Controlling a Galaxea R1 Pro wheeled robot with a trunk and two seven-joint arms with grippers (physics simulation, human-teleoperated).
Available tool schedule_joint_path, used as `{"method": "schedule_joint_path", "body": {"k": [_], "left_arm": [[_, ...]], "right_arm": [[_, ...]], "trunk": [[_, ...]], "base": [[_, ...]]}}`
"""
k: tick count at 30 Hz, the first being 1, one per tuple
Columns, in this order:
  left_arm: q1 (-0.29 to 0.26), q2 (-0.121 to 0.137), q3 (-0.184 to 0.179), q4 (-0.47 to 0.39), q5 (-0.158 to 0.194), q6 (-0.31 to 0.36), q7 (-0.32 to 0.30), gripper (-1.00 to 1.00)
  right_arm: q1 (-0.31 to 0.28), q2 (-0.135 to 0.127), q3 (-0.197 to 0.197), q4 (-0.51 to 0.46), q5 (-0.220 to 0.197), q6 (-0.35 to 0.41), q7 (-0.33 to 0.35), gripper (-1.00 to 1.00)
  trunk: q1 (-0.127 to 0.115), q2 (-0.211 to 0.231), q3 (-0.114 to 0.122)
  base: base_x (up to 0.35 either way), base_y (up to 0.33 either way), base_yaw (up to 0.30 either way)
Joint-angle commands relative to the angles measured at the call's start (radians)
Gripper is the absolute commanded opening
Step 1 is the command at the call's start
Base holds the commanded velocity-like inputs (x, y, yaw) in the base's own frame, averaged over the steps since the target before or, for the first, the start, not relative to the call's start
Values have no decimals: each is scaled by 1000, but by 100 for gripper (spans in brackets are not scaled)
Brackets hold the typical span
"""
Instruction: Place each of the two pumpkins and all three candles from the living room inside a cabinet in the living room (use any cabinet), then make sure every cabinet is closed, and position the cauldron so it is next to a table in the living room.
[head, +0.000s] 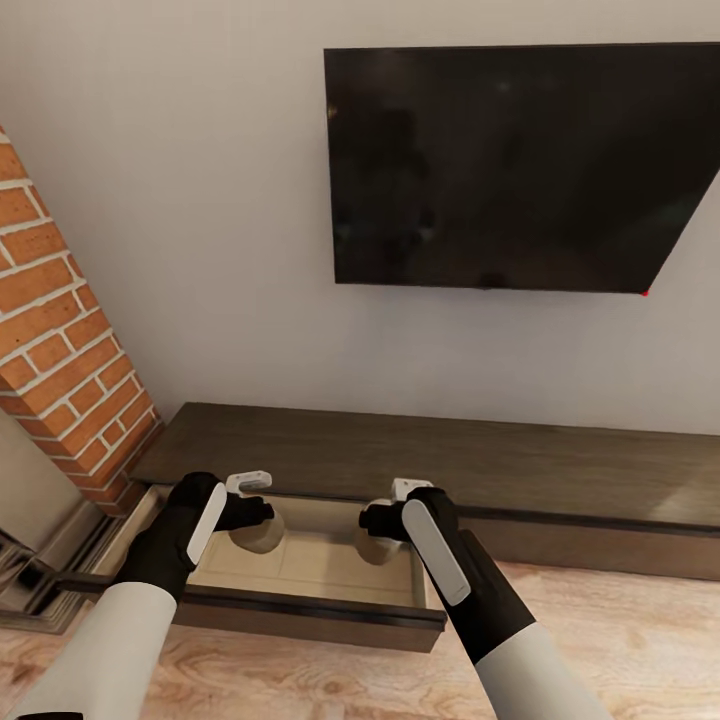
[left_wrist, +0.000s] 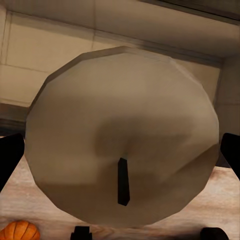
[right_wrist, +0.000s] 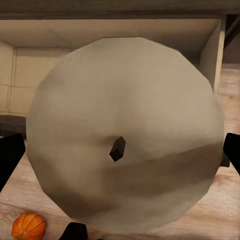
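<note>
**Both hands holding candles over the open drawer**

So the robot's parked in front of the cabinet (head: 430, 470), the long dark wood console under the wall TV (head: 520, 165), with the brick fireplace (head: 60, 360) off to the left. One wide drawer (head: 300, 570) is pulled out, pale beige inside.

The left hand (head: 248, 505) is clamped on a cream candle (head: 258, 530), held above the left part of the drawer. The left wrist view has that candle (left_wrist: 122, 135) end-on, dark wick (left_wrist: 122, 181) showing, a black finger (left_wrist: 10, 160) on each side of it.

The right hand (head: 390, 510) grips a second candle (head: 375, 545) over the drawer's right part. In its wrist view that candle (right_wrist: 125, 135) sits between the fingers (right_wrist: 10, 157) too.

An orange pumpkin (right_wrist: 28, 226) sits on the wood floor (head: 620, 640), also peeking into the left wrist view (left_wrist: 19, 231).
</note>
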Motion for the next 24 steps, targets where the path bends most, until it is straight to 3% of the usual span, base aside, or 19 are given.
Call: {"method": "schedule_joint_path", "body": {"k": [1,7,14,24], "left_arm": [[0,0,0,0,1,0,0,-100],[0,0,0,0,0,0,1,-100],[1,0,1,0,3,-5,35,-100],[3,0,0,65,5,-112,46,-100]], "right_arm": [[0,0,0,1,0,0,0,-100],[0,0,-1,15,0,0,2,-100],[1,0,4,18,1,-3,2,-100],[3,0,8,49,2,-32,6,-100]], "trunk": [[0,0,0],[0,0,0],[27,-49,-22],[65,-119,-53]], "base": [[6,3,0],[1,1,0],[0,0,0],[0,0,0]]}}
